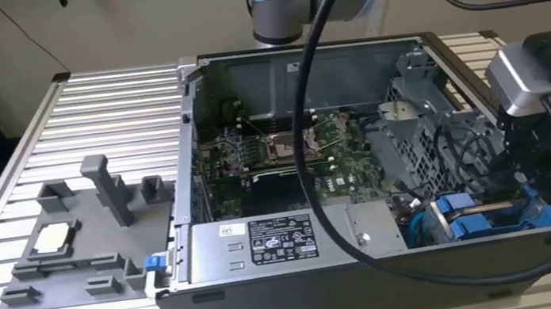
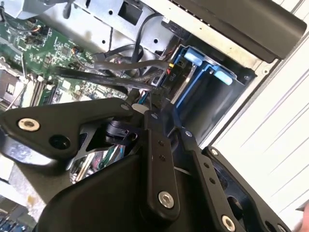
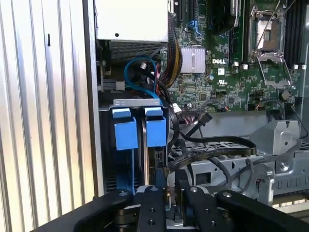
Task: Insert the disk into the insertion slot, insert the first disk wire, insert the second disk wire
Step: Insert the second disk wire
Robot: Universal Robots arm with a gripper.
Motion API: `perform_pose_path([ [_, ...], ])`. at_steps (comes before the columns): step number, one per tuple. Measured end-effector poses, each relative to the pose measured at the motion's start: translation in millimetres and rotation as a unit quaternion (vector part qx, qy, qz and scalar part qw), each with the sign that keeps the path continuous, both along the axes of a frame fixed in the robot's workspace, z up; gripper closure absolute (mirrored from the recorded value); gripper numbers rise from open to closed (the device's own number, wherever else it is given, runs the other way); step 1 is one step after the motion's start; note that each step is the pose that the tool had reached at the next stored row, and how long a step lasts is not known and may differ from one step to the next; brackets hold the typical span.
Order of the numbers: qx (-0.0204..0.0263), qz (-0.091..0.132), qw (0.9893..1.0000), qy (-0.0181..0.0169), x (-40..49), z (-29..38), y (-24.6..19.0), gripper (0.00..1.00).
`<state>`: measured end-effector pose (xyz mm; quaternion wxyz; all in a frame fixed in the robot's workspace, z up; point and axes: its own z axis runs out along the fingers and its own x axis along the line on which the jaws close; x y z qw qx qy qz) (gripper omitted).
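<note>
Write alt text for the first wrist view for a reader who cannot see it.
A robot gripper reaches among black cables beside a drive bay in an open computer case, where two blue-framed drive carriers stand side by side. Beyond them lie a green motherboard and a silver power supply.

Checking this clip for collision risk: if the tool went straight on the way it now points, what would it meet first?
Probably the black cables by the blue-framed disk, just ahead of the tool; depth is unclear.
</note>
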<state>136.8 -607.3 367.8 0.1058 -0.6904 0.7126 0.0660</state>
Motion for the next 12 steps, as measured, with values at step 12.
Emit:
perform_pose_path([
  [12,0.0,0.0,1.0,0.0,0.1,21.0,0.0,0.76],
])
